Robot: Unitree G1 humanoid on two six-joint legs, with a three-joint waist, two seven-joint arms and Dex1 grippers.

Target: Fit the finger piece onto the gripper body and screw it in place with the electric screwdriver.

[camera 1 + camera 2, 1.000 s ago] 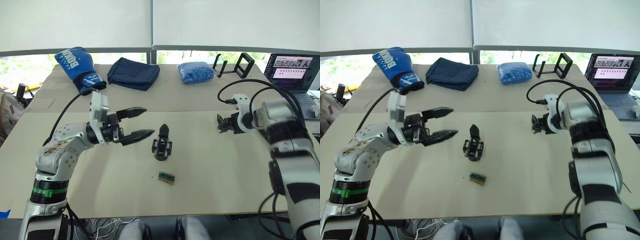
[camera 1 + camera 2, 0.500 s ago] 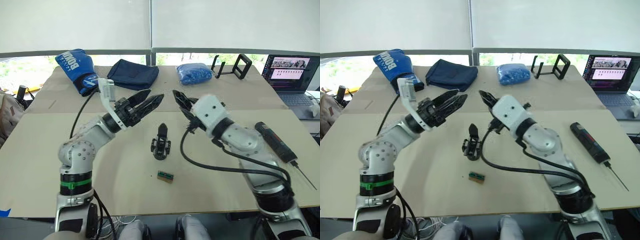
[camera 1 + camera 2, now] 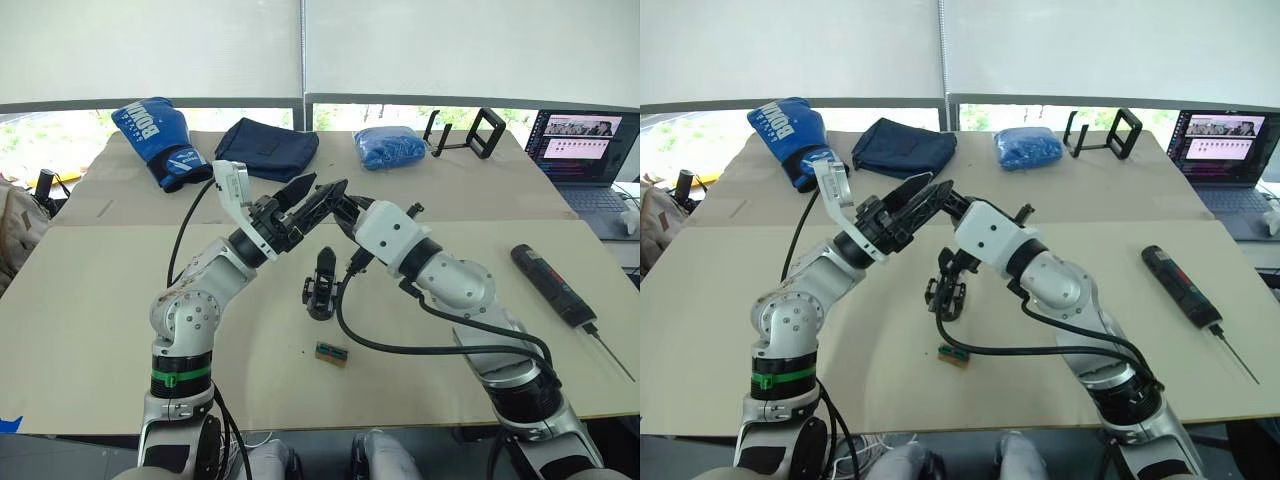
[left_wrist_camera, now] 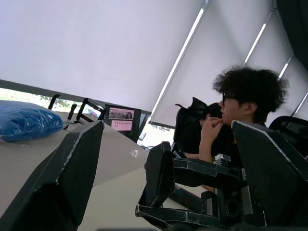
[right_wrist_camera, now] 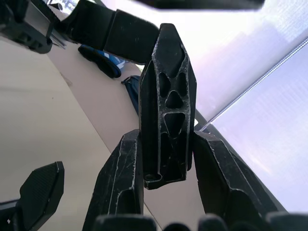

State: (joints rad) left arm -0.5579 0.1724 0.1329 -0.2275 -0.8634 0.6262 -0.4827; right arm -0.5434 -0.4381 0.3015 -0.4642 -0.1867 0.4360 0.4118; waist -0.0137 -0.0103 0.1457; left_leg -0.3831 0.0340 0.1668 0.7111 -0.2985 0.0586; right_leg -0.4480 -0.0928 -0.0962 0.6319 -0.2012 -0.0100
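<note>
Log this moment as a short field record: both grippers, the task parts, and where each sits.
right gripper: shut on the finger piece, raised above the table
left gripper: open, tips close to the right gripper
gripper body: standing on the table below both grippers
electric screwdriver: lying on the table's right side, untouched
step: finger piece not yet fitted

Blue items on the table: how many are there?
2. A blue boxing glove lies at the far left of the table, and a blue crumpled bag sits at the far edge right of centre. The dark navy cloth between them is not counted.
</note>
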